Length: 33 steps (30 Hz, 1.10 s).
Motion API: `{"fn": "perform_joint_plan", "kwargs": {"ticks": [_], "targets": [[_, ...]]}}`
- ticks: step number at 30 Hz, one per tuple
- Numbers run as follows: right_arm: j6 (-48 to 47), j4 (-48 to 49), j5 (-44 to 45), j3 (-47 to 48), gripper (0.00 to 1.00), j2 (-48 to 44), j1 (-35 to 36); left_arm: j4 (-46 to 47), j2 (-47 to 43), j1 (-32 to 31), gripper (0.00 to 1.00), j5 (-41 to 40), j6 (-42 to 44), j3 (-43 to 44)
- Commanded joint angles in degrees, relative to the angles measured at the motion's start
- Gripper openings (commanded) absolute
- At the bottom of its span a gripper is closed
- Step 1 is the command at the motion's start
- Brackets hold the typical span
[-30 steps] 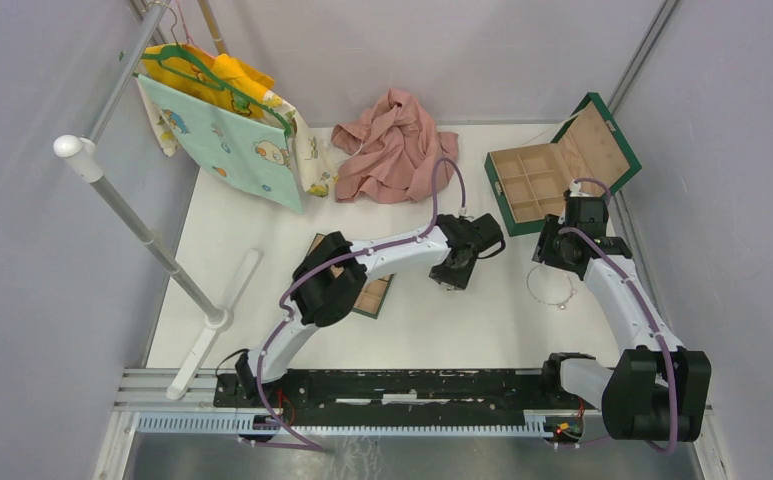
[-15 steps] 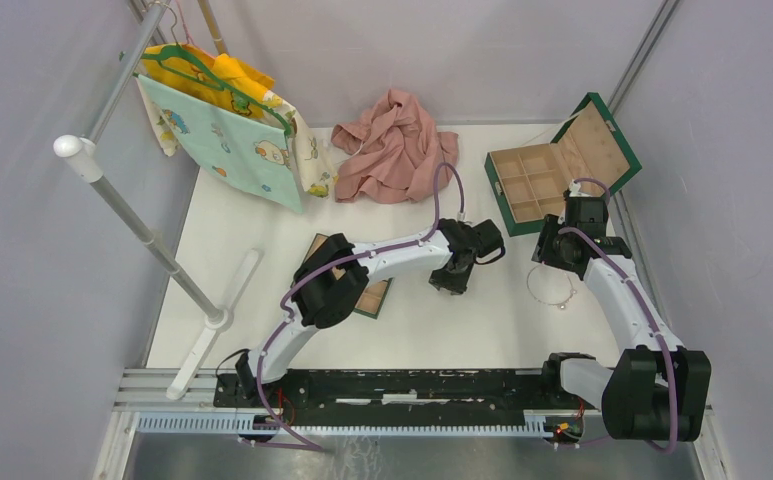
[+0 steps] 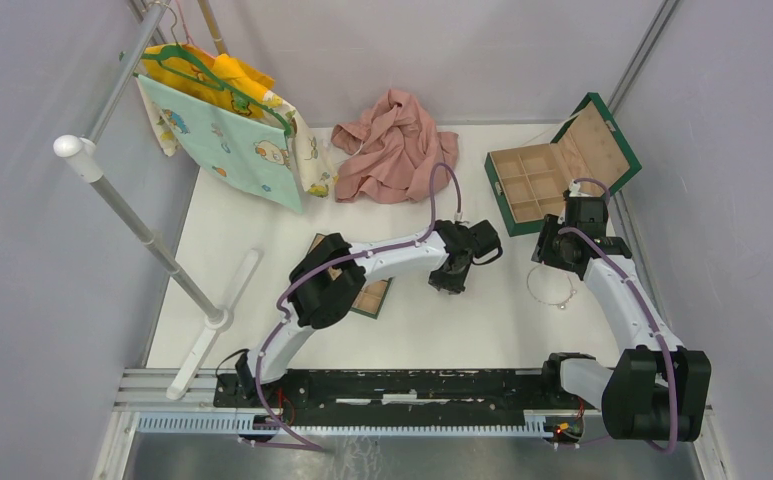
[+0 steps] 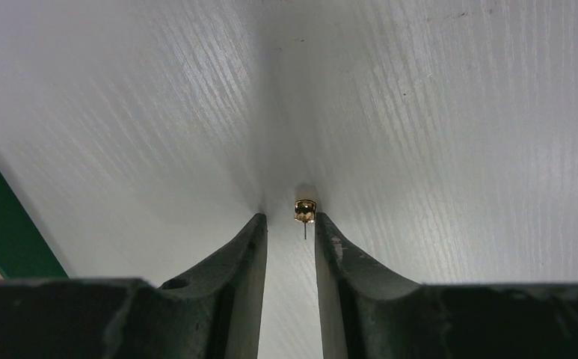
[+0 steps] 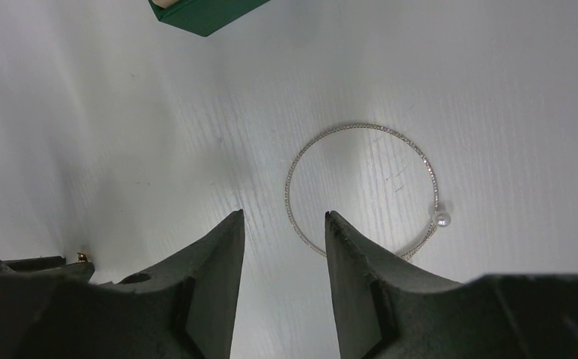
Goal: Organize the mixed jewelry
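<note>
The left gripper [image 3: 449, 277] has drawn a little toward the left since a second ago, and its jaws have come closer together; the right arm hasn't budged. Up close, the left fingers [image 4: 248, 247] stand a narrow gap apart with bare table [image 4: 457, 112] showing between them. A tiny gold stud [image 4: 305, 210] sits right at the tip of one finger, its pin pointing back into the gap, not pinched. A green-edged corner [image 4: 1, 224] pokes in at that view's side.

The right gripper [image 5: 284, 215] is parted wider, with nothing in it, poised over the near rim of the wire loop [image 5: 364, 125], which lies flat on the table with a small pearl [image 5: 441, 219] on it.

From above, the stud is too small to see. That view does show the open green box [image 3: 552, 170] just beyond the right gripper, a tan tray [image 3: 373, 296] half under the left arm, a pink cloth [image 3: 392, 145] heaped at the back and printed cloths [image 3: 232, 130] hanging on a rack.
</note>
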Motion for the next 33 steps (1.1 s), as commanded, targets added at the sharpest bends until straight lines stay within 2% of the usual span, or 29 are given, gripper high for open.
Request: {"fn": "perform_joint_plan", "kwargs": {"ticks": [1, 10, 18, 24, 33], "targets": [[-0.42, 1.33, -0.59, 0.99, 0.49, -0.79, -0.11, 1.07, -0.59, 0.68, 0.36, -1.75, -1.77, -2.53], [-0.48, 0.74, -0.73, 1.14, 0.5, -1.51, -0.11, 1.7, -0.47, 0.94, 0.36, -2.25, -0.44, -3.0], [-0.42, 1.06, -0.73, 1.52, 0.5, -1.02, -0.11, 2.83, 0.21, 0.92, 0.35, -2.4, 4.75, -1.59], [-0.38, 1.6, -2.1, 1.7, 0.5, -0.29, -0.11, 2.82, 1.53, 0.96, 0.29, -0.13, 8.01, -0.65], [-0.19, 1.88, -1.92, 2.15, 0.49, 0.34, -0.11, 3.56, 1.7, 1.07, 0.26, 2.73, 11.8, -0.36]]}}
